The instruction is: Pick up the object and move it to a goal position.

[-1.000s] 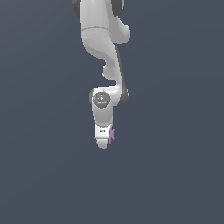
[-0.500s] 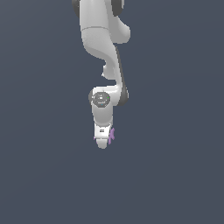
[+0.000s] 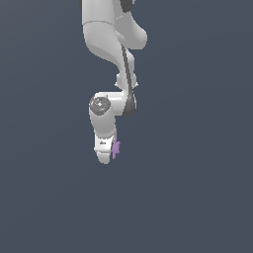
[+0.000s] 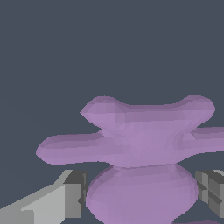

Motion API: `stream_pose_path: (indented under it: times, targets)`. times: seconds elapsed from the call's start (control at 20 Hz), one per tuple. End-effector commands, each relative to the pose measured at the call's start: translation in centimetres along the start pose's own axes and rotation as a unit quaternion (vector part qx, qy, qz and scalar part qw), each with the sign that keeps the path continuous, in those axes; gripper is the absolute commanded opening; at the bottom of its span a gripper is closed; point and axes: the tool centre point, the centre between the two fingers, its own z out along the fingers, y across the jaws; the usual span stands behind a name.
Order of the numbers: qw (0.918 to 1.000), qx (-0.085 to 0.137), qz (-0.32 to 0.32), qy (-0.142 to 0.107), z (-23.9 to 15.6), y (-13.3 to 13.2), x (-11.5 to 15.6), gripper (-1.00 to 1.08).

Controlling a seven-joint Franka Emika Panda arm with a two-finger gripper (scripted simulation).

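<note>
The object (image 3: 115,148) is a small light-purple spiky thing that sticks out from the side of the white gripper (image 3: 105,159) toward the exterior view's right. In the wrist view the object (image 4: 140,140) fills the middle, its blunt arms spreading to both sides. Its rounded lower lobe sits between the two grey fingers (image 4: 73,194), which touch it on either side. My gripper (image 4: 142,199) is shut on the object. In the exterior view the gripper body hides most of the object.
The white arm (image 3: 111,44) comes down from the top of the exterior view, with its wrist joint (image 3: 100,105) above the gripper. A plain dark grey-blue surface (image 3: 197,197) surrounds everything. No other thing shows.
The gripper and the purple object have moved together toward the exterior view's left and slightly upward. The grip on the object is unchanged.
</note>
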Motion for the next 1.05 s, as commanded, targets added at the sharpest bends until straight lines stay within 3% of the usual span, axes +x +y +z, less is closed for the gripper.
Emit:
stream_pose_path:
  times: [0.0, 0.55, 1.0]
  targets:
    - [1.0, 0.0, 0.001, 0.0, -1.0, -0.2, -2.2, -1.0]
    - [1.0, 0.0, 0.001, 0.0, -5.9, -1.2, -12.4, -1.0]
    - [1.0, 0.0, 0.001, 0.0, -7.2, -1.3, -15.3, -1.0]
